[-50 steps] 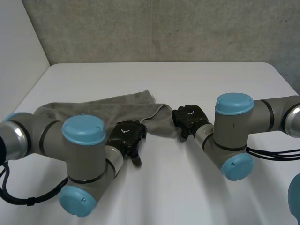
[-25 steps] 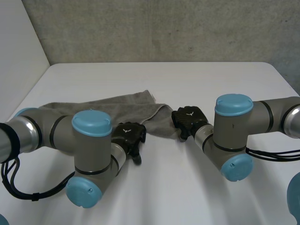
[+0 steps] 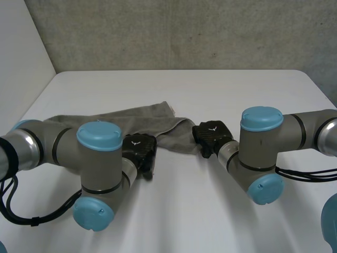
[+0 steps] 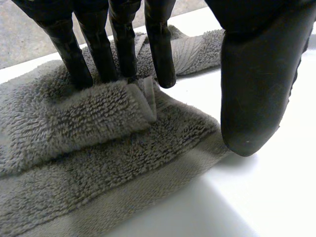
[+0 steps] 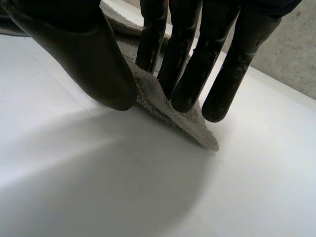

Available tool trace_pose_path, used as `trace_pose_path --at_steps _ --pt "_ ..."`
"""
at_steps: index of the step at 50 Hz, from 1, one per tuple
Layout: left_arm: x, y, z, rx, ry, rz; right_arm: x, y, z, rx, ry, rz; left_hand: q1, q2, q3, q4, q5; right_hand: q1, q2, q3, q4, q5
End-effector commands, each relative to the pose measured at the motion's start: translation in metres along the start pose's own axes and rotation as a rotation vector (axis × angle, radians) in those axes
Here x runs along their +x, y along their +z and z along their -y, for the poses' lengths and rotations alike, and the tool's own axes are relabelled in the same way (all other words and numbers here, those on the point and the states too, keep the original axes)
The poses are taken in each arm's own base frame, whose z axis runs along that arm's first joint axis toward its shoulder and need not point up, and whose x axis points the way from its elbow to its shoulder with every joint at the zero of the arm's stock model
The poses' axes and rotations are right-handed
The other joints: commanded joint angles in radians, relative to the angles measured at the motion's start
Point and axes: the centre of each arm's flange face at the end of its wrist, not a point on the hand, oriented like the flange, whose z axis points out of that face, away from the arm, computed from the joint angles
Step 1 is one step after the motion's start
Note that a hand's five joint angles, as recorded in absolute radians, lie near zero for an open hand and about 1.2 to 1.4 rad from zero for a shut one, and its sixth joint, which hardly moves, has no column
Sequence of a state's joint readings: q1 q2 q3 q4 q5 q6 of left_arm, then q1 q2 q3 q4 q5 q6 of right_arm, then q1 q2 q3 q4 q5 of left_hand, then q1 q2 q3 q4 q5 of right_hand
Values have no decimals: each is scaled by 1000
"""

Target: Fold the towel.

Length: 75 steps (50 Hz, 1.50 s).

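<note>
Since the earlier frames, the left hand (image 3: 140, 149) has been drawn slightly toward 9 o'clock, closer over the towel (image 3: 116, 120). Its straight fingers (image 4: 98, 44) are pressed on a folded layer at the towel's 6 o'clock edge, the thumb held wide over the bare worktop (image 3: 221, 89). The right hand (image 3: 211, 135) is spread too: straight fingers (image 5: 185, 69) are laid on the 3 o'clock corner, the thumb just beside it. The towel is stretched from 9 o'clock to the worktop's centre.
</note>
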<state>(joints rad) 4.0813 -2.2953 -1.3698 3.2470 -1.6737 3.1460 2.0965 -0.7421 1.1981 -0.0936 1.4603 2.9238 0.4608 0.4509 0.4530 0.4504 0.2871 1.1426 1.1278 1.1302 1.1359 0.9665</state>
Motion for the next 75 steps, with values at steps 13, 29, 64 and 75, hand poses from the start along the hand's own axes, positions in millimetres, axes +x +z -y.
trace_pose_path --at_steps 13,29,64,75 --pt "-10 6 0 -1 3 27 0 -2 1 0 -1 4 49 59 57 59 48 254 269 266 260 255" --pt "-32 7 21 45 -16 81 27 -19 15 21 20 -14 553 563 561 564 553 254 269 266 260 255" --pt "-62 -33 44 74 -52 26 98 -130 7 -162 -488 2 534 544 541 544 533 -691 -676 -678 -684 -689" --pt "-54 -50 47 60 -58 -12 79 -148 62 39 -374 -53 -259 -249 -251 -249 -260 -964 -949 -951 -957 -962"
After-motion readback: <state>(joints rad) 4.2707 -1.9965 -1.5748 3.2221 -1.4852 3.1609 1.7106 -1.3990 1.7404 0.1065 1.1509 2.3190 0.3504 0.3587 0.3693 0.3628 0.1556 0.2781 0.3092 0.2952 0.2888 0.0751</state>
